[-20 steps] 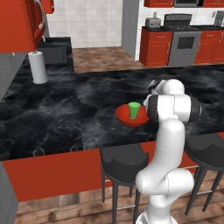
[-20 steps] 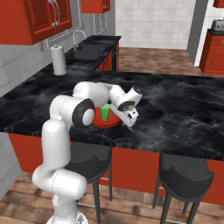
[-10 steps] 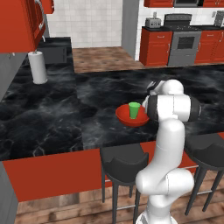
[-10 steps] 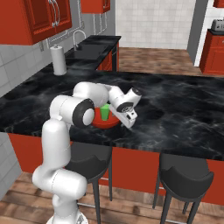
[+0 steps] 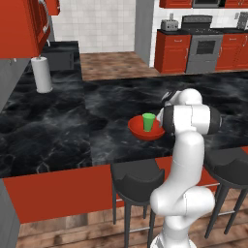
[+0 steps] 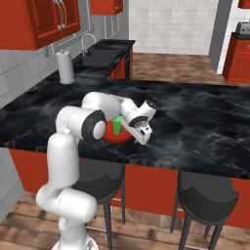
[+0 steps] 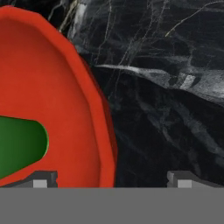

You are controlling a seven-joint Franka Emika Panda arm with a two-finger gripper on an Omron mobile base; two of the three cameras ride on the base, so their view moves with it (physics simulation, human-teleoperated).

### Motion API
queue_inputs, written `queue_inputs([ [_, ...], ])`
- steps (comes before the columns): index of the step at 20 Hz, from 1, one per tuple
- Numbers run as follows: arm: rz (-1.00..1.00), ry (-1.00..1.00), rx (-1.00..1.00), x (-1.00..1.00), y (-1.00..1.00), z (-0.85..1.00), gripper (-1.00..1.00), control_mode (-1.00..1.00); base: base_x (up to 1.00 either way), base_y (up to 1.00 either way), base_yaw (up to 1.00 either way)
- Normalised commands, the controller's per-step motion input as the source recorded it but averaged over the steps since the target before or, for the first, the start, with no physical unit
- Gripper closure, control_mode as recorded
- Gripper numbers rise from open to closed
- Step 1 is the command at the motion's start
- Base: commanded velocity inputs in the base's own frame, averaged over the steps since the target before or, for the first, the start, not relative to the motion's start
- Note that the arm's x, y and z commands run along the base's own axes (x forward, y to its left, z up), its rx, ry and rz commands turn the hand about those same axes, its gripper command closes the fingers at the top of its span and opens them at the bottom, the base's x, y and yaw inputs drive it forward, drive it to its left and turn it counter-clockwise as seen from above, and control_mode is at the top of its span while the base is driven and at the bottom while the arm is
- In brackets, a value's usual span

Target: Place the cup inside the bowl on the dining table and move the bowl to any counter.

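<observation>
The green cup (image 5: pixel 148 121) stands upright inside the red bowl (image 5: pixel 138 130) on the black marble dining table (image 5: pixel 58 131), near its front edge. In the right base view my gripper (image 6: pixel 141 134) hangs low at the bowl's (image 6: pixel 117 138) right side, beside the cup (image 6: pixel 116 125). The hand view looks down on the bowl's (image 7: pixel 65 109) rim, with the cup (image 7: pixel 22 144) at the left. My gripper (image 7: pixel 111 179) is open and straddles that rim: one fingertip (image 7: pixel 43 179) over the bowl, the other fingertip (image 7: pixel 183 179) over the bare table (image 7: pixel 166 109). Nothing is held.
A paper towel roll (image 5: pixel 42 74) stands at the table's far left, near a sink (image 6: pixel 100 53). Dark stools (image 5: pixel 135 181) sit under the front edge on both sides of my base. A counter with red cabinets (image 5: pixel 172 51) and a stove (image 5: pixel 206 46) lies across the floor.
</observation>
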Motion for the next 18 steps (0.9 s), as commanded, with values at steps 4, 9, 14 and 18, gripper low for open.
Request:
queue_inputs([
  [4, 0.0, 0.0, 0.0, 0.0, 0.05, -0.04, -1.0, -1.0, 0.0, 0.0, 0.0],
  [9, 0.0, 0.0, 0.0, 0.0, 0.07, -0.01, -1.0, -1.0, 0.0, 0.0, 0.0],
  [14, 0.0, 0.0, 0.0, 0.0, 0.04, -0.01, -1.0, -1.0, 0.0, 0.0, 0.0],
  [18, 0.0, 0.0, 0.0, 0.0, 0.0, 0.0, -1.0, -1.0, 0.0, 0.0, 0.0],
])
